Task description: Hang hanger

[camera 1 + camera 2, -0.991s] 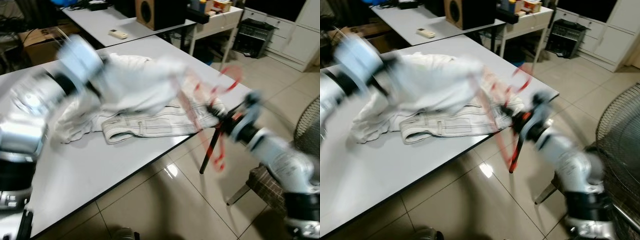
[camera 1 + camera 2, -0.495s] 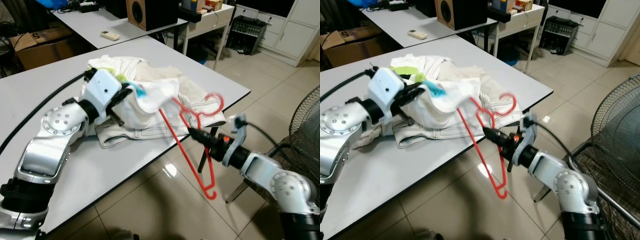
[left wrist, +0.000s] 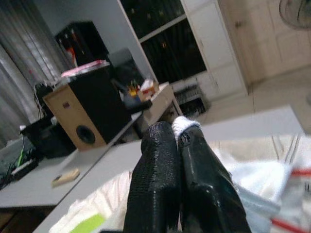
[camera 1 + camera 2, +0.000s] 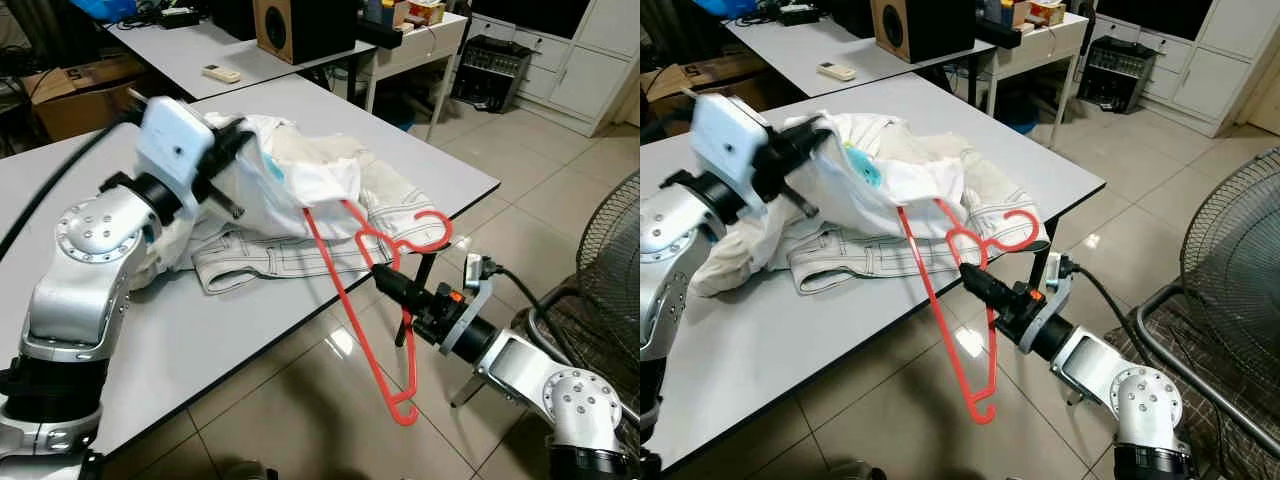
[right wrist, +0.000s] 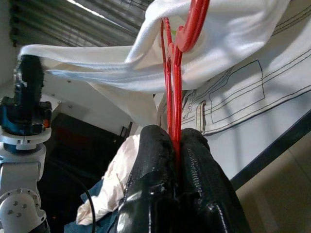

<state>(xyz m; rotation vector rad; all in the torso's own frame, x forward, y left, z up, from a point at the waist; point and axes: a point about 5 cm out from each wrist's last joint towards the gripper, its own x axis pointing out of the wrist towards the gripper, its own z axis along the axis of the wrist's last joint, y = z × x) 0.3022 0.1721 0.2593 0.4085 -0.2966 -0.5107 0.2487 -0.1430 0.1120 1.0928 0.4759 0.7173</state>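
My left gripper (image 4: 238, 136) is shut on a white garment (image 4: 300, 175) and holds it lifted above the grey table (image 4: 250, 330). In the left wrist view, a bit of white cloth shows at the tips of the closed fingers (image 3: 160, 184). My right gripper (image 4: 385, 278) is shut on a red hanger (image 4: 355, 320) just off the table's front edge. The hanger's long arm slants up to the hem of the lifted garment, its lower end hangs over the floor, and its hook (image 4: 1025, 232) points right. The right wrist view shows the hanger (image 5: 170, 73) against the white cloth.
White trousers (image 4: 300, 255) lie on the table under the garment. A standing fan (image 4: 615, 250) is at the right, with a checked seat (image 4: 530, 335) behind my right arm. A second table with a speaker (image 4: 290, 25) and a remote (image 4: 220, 72) stands behind.
My left arm has moved the garment sideways. The hanger's upper end now meets the raised hem. The right gripper keeps hold and has dropped slightly.
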